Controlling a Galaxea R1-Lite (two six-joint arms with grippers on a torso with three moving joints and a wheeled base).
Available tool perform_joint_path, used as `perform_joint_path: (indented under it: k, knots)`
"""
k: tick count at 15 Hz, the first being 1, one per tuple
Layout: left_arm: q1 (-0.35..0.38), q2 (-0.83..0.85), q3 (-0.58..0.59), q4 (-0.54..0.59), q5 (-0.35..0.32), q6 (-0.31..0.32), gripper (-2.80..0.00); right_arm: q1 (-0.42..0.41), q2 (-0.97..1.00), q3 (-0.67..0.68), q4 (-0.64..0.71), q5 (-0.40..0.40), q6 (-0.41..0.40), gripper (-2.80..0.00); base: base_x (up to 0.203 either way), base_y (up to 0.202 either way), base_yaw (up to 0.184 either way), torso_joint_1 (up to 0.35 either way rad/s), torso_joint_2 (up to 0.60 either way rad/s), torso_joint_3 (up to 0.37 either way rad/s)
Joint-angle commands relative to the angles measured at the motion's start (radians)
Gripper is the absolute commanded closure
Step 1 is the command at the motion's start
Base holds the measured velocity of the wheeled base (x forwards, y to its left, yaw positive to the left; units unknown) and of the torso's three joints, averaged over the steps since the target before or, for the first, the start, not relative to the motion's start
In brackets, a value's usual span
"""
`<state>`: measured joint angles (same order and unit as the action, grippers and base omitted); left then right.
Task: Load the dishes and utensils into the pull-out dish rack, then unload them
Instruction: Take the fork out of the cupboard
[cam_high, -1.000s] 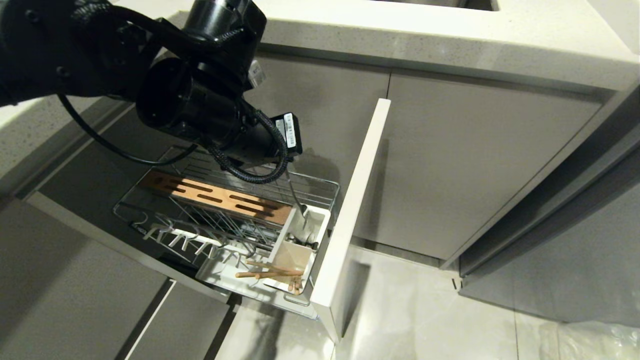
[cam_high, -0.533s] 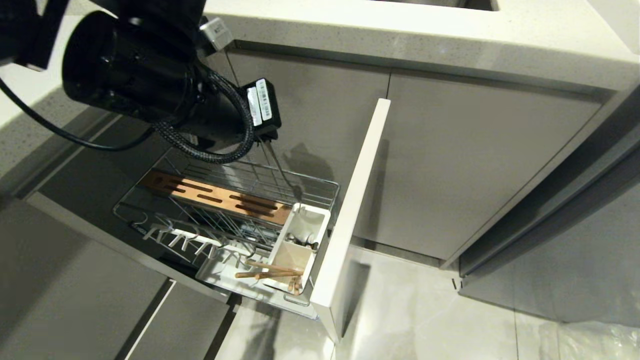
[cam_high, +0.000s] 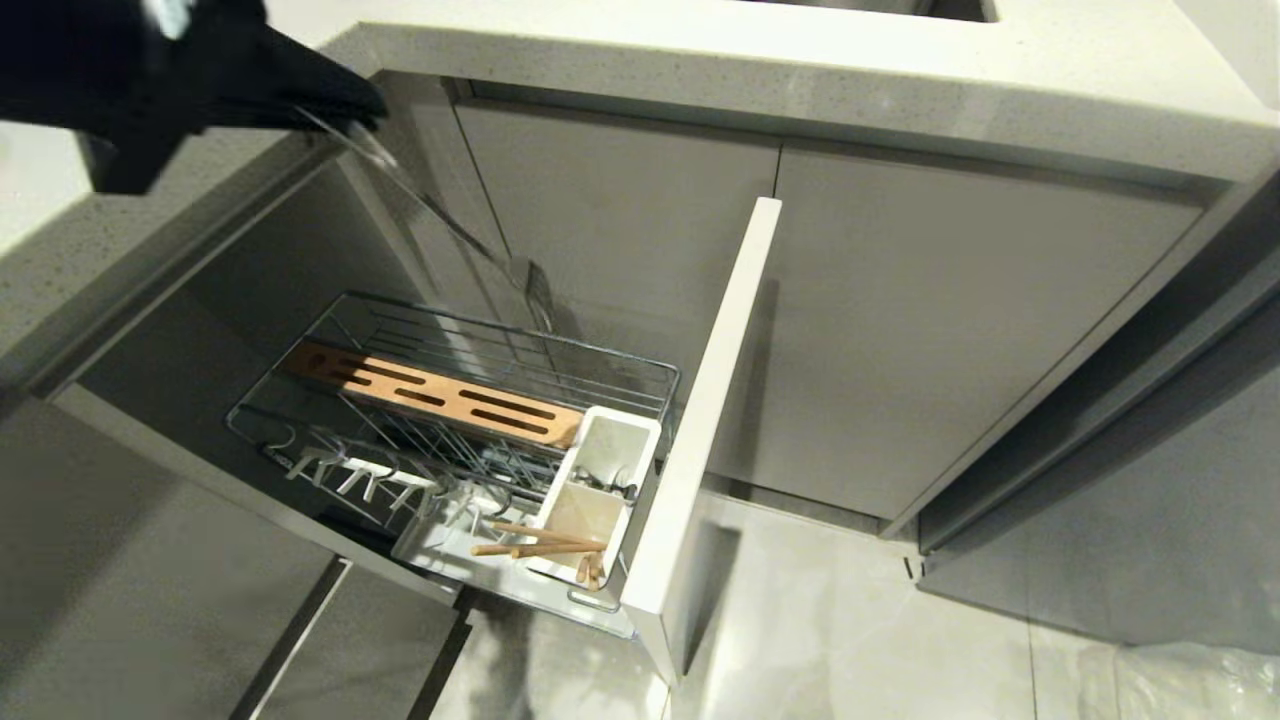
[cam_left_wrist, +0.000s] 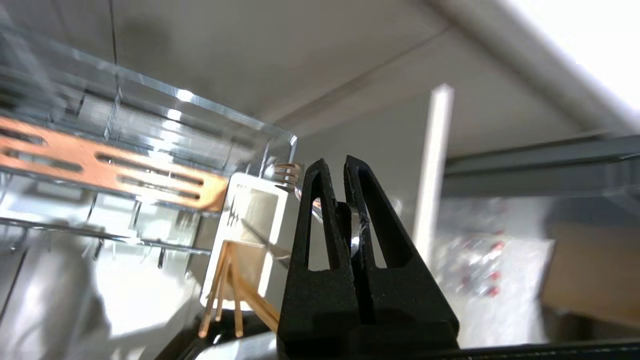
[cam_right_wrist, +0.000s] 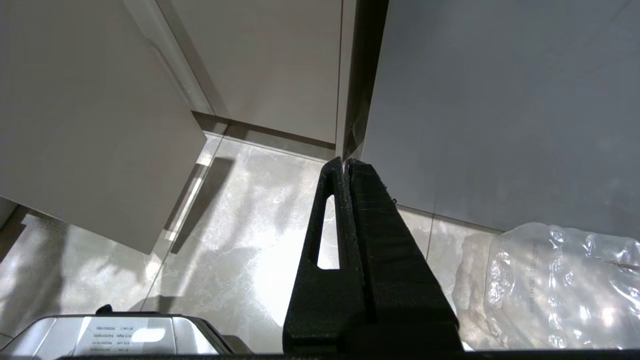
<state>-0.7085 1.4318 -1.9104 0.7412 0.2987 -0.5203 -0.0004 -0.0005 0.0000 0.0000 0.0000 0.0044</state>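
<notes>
Above pull-out dish rack (cam_high: 470, 400): slim metal fork (cam_high: 450, 225), long-handled, blurred, pinched in closed left gripper (cam_left_wrist: 336, 167); right gripper (cam_right_wrist: 345, 165) closed, empty.

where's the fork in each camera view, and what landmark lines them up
Head view: the fork hangs upper left, above the pull-out dish rack, held by the left gripper.
Left wrist view: the fork shows near centre, pinched between the fingers.
Right wrist view: not in it.
Shared landmark: the white utensil caddy, seen in the head and left wrist views.
</notes>
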Motion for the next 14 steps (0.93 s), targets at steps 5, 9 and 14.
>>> perform_joint_path:
  k: [5,9,14]
  knots:
    - [0.074,-0.282,0.0,-0.162,0.007,0.072,0.0,0.0,0.001,0.0,0.0,0.0,0.0,0.0,0.0,0.0,0.0,0.0,0.0,0.0]
    - [0.338,-0.33,-0.005,-0.276,0.013,0.142,0.0,0.0,0.001,0.0,0.0,0.0,0.0,0.0,0.0,0.0,0.0,0.0,0.0,0.0]
    - [0.783,-0.328,0.004,-0.303,0.026,0.182,0.0,0.0,0.001,0.0,0.0,0.0,0.0,0.0,0.0,0.0,0.0,0.0,0.0,0.0]
